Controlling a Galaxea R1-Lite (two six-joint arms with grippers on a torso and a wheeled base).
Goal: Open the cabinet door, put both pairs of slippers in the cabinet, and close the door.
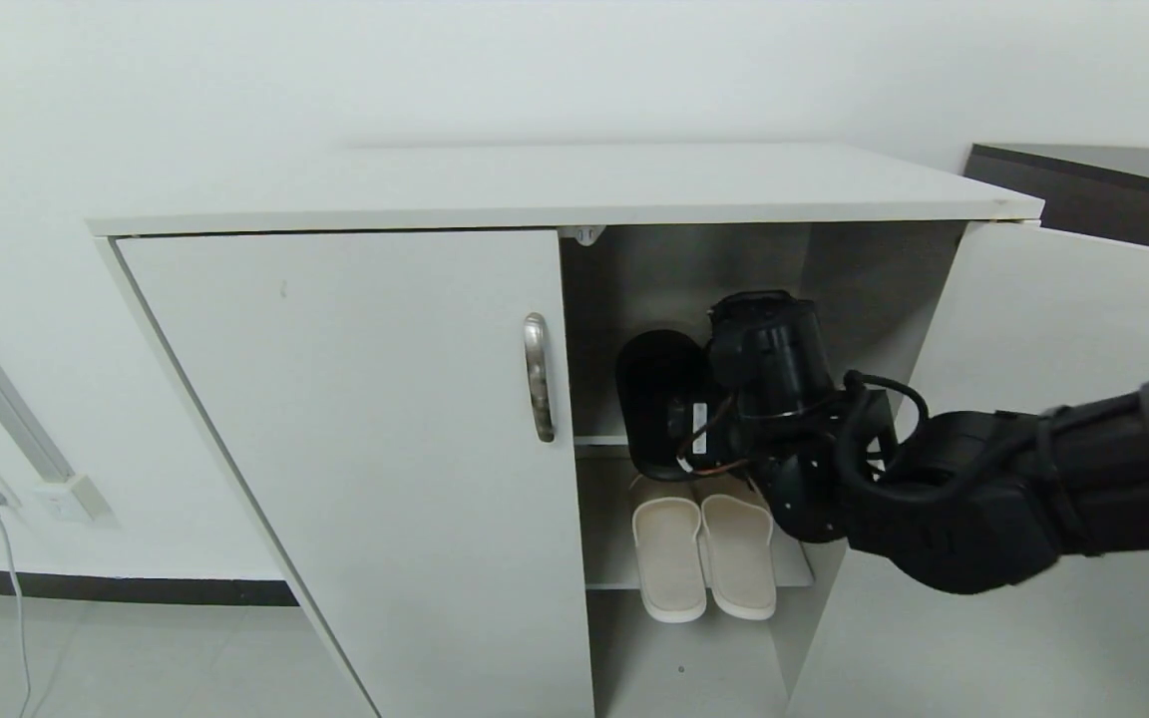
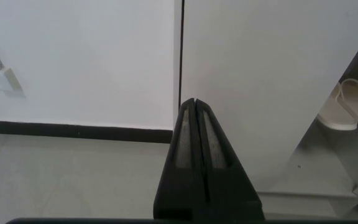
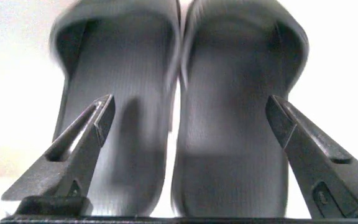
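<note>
A: Position of right gripper (image 3: pixel 190 102)?
B: Inside cabinet (image 1: pixel 574 184), right half, level with upper shelf (image 1: pixel 599 440). Spread wide, 1 finger to each side of black slippers (image 3: pixel 229 124). Contact: cannot tell.
A: Location of black slippers?
B: Upper compartment, 2 side by side, directly ahead of right gripper.
A: Beige slippers (image 1: pixel 702 558)?
B: On lower shelf (image 1: pixel 799 570), 2 side by side, toes inward, heels overhanging front edge.
A: Doors?
B: Left door (image 1: pixel 355 449) shut, metal handle (image 1: pixel 537 377) at inner edge. Right door (image 1: pixel 1063 329) swung open.
A: Left gripper (image 2: pixel 194 106)?
B: Pressed together, holding nothing, low before left door.
</note>
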